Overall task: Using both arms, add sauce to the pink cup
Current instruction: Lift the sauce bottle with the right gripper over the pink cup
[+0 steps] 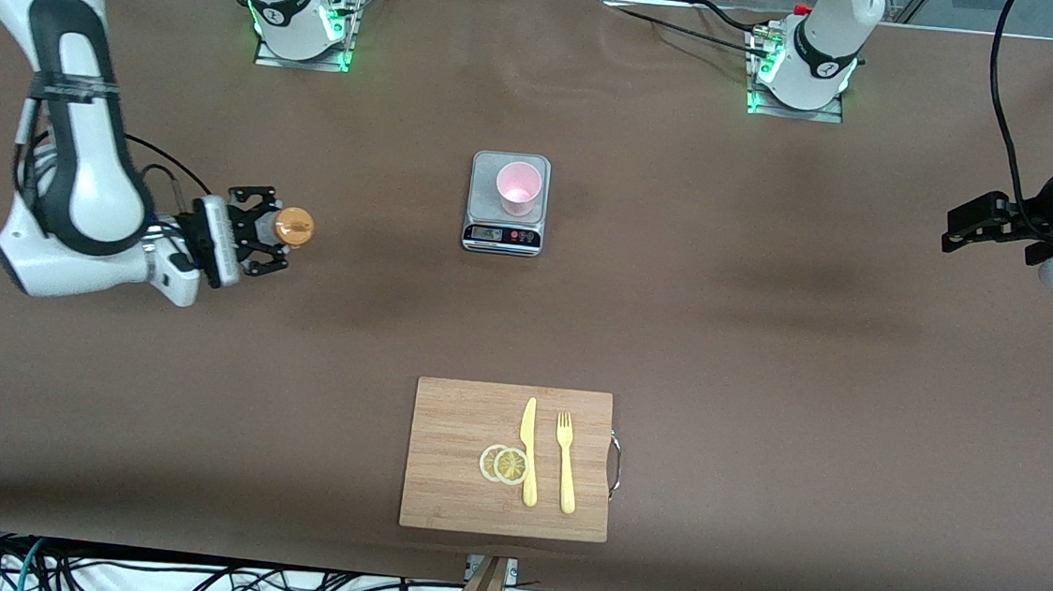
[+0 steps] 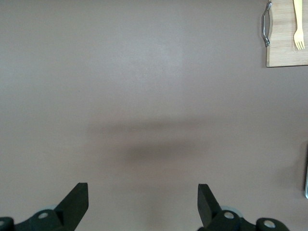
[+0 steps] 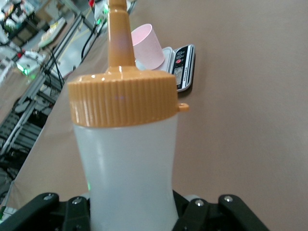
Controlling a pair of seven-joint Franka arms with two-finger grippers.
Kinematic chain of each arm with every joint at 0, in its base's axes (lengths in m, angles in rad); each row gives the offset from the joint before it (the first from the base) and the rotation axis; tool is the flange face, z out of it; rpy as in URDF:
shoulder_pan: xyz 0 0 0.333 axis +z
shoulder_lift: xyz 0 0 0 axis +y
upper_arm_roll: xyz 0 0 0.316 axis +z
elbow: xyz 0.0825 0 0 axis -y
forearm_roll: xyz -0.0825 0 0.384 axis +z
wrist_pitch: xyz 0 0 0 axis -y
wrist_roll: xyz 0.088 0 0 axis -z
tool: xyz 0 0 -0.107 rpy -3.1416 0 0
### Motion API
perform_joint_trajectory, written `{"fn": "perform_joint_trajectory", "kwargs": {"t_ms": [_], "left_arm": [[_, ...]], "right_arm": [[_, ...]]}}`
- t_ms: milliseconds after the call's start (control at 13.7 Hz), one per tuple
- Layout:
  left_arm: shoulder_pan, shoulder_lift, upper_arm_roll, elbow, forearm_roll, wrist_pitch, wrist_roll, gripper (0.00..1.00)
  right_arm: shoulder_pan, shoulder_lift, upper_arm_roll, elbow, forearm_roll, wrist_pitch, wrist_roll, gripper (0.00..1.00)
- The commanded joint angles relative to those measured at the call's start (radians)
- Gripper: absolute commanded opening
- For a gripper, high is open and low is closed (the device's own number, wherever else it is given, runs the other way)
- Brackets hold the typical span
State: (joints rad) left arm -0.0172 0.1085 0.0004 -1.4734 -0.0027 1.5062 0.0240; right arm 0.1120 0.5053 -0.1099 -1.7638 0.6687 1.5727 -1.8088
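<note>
**A:** Where do you see the right end effector (image 1: pixel 279 240), and what is its state?

**B:** You see it toward the right arm's end of the surface (image 1: pixel 766 352), clenched on the sauce (image 1: pixel 293 226). In the right wrist view the translucent bottle body fills the middle, with the ribbed orange cap and nozzle above it and the black fingers (image 3: pixel 202 214) pressed against its lower part.

**A:** Where does the pink cup (image 1: pixel 518 188) stand?

**B:** You find it upright on the platform of a small grey kitchen scale (image 1: pixel 504 234), midway between the two arms' ends. It is well apart from the sauce.

**A:** And the left end effector (image 1: pixel 954 231)?

**B:** It waits over bare surface at the left arm's end, released. In the left wrist view you see its two black fingertips (image 2: pixel 77 199) standing wide apart with nothing between them.

**A:** What else lies on the surface?

**B:** A wooden cutting board (image 1: pixel 454 497) lies nearer to the front camera than the scale. On it you see a yellow knife (image 1: pixel 528 451) and a yellow fork (image 1: pixel 565 463) side by side, with two lemon slices (image 1: pixel 504 464) touching the knife.
</note>
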Motion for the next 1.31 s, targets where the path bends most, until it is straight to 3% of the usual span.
{"fn": "perform_joint_trajectory", "kwargs": {"t_ms": [0, 219, 365, 583, 1240], "left_arm": [[-0.003, 0.003, 0.004, 0.013, -0.005, -0.015, 0.019, 1.0], [-0.001, 0.003, 0.006, 0.013, -0.005, -0.015, 0.019, 1.0], [0.0, 0.003, 0.006, 0.013, -0.005, -0.015, 0.019, 1.0], [0.0, 0.003, 0.006, 0.013, -0.005, -0.015, 0.019, 1.0], [-0.001, 0.003, 0.004, 0.013, -0.007, -0.015, 0.019, 1.0]], "right_arm": [[0.072, -0.025, 0.03, -0.016, -0.088, 0.061, 0.052, 0.24], [0.121, -0.076, 0.116, -0.002, -0.278, 0.092, 0.243, 0.24], [0.124, -0.093, 0.214, 0.014, -0.404, 0.084, 0.381, 0.25], [0.141, -0.097, 0.306, 0.015, -0.506, 0.084, 0.534, 0.25], [0.293, -0.051, 0.361, 0.017, -0.636, 0.101, 0.859, 0.26]]}}
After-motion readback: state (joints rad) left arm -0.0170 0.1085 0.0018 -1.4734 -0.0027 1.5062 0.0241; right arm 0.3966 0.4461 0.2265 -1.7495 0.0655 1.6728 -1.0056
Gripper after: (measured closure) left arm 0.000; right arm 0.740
